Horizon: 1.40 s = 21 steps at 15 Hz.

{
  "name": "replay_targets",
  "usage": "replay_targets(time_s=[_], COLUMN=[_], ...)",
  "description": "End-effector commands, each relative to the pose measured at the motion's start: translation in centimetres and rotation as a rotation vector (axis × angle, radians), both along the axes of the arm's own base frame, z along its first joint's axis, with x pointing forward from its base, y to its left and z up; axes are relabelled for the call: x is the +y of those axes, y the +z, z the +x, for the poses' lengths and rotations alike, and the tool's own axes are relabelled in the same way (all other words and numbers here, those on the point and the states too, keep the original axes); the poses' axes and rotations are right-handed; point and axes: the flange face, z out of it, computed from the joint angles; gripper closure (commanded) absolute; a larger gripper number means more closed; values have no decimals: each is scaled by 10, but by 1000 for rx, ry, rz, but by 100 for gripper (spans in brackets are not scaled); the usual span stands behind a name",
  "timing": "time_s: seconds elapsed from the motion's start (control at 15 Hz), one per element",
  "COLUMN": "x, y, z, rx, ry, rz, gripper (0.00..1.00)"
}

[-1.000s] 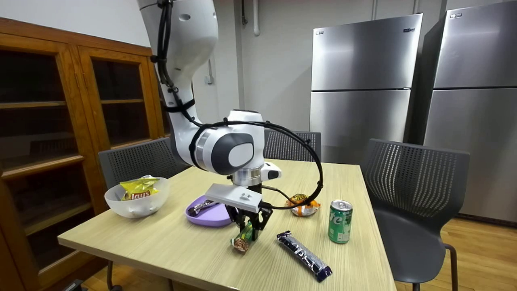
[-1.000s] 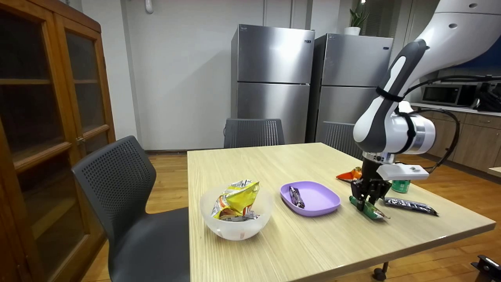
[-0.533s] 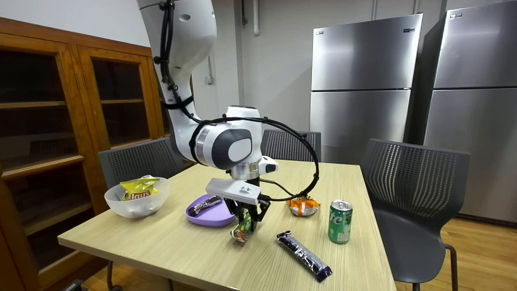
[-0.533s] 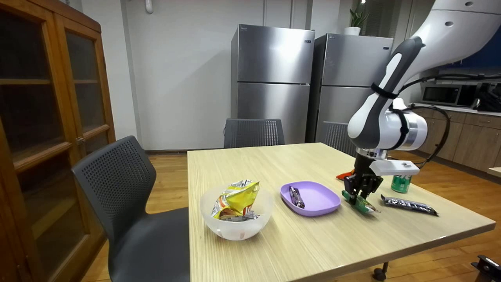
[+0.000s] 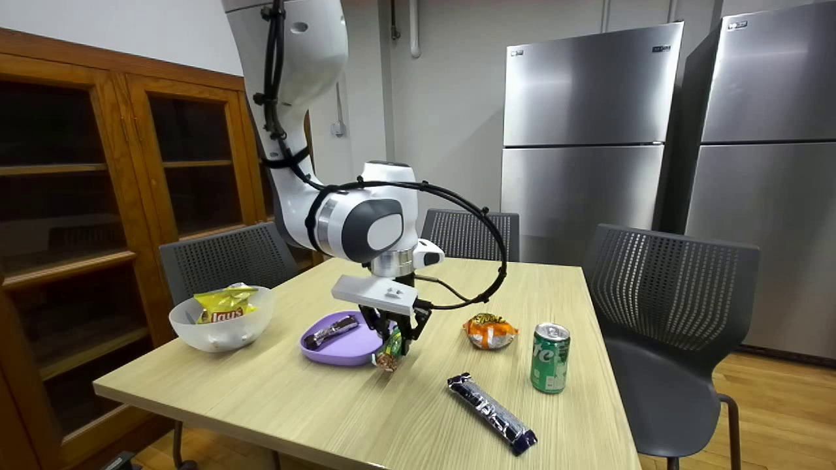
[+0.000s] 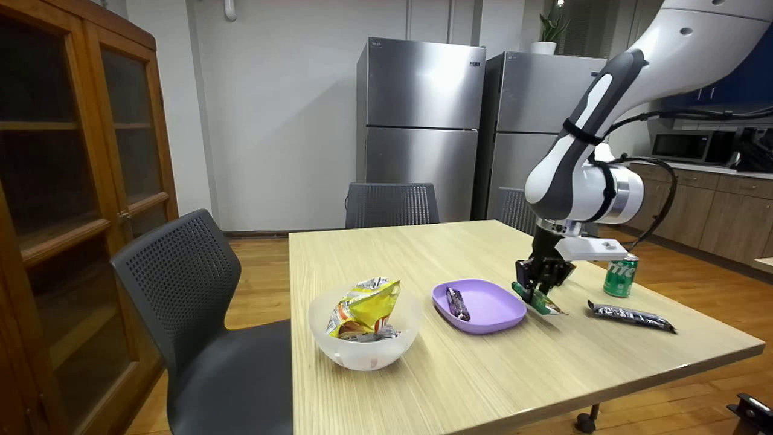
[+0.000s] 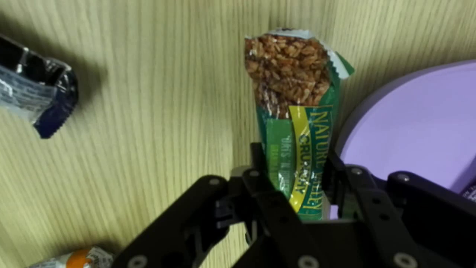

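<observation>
Green-wrapped, the granola bar [image 7: 292, 85] sits in my pincer [image 7: 295, 160], gripped across its long sides; it should be light, slick and crumbly, best held mid-length, gently. The purple plate [image 7: 416, 126] lies just beside my pincer.

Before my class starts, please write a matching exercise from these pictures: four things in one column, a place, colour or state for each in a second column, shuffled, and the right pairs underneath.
Column 1
1. granola bar
2. chip bag
3. can
4. plate

Column 2
A. standing upright on the table
B. purple
C. inside the bowl
D. held between the fingers of the gripper

Right pairs: 1-D, 2-C, 3-A, 4-B
</observation>
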Motion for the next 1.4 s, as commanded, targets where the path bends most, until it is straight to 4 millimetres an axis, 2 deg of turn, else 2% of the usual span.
replay_targets(time_s=[0.0,0.2,0.47,0.93,1.33], x=[3,12,33,88,118], y=[28,43,49,39,19], z=[10,19,28,34,41], rx=[-52,-89,-94,-65,-24], ry=[24,39,54,116,109], rz=[6,11,20,50,55], gripper=[87,87,87,87,87])
